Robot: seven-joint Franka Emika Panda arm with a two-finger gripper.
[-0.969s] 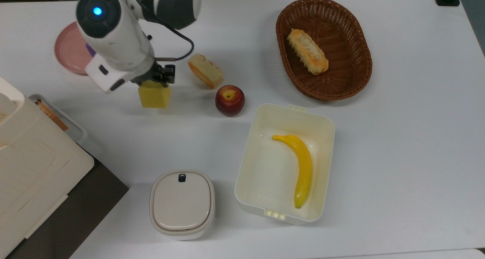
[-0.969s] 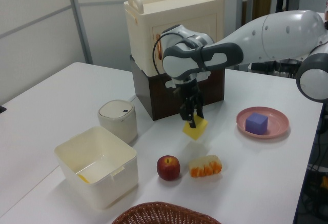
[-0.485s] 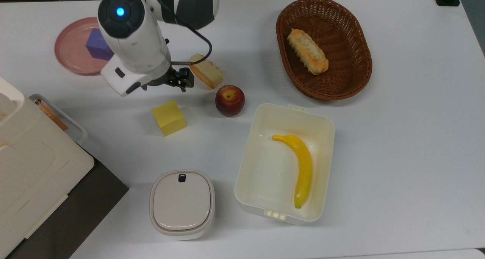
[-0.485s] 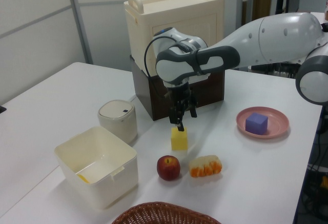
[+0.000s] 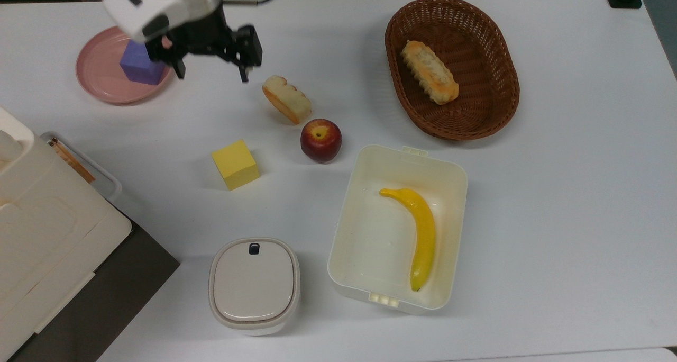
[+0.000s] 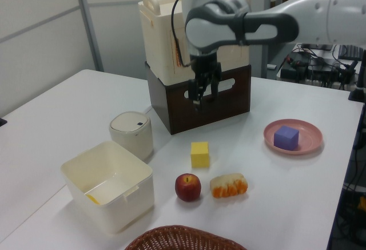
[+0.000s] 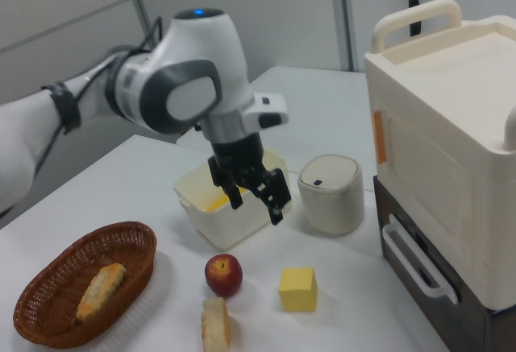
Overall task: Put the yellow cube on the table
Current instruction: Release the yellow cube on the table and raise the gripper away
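Yellow cube (image 5: 235, 164) flat on the white worktop (image 5: 555, 203), free of any grip, apple (image 5: 321, 140) near at 2 o'clock in the top view. Gripper (image 5: 211, 68) raised well apart toward 12 o'clock, fingers (image 5: 246, 60) spread wide, holding nothing.

Likely a robotics lab or office, white table (image 5: 555, 203) laid with toy food, grey partition wall panels (image 6: 40, 38) behind, cables and equipment (image 6: 320, 70) at the left view's right, robot arm (image 7: 161, 94) mounted beside.
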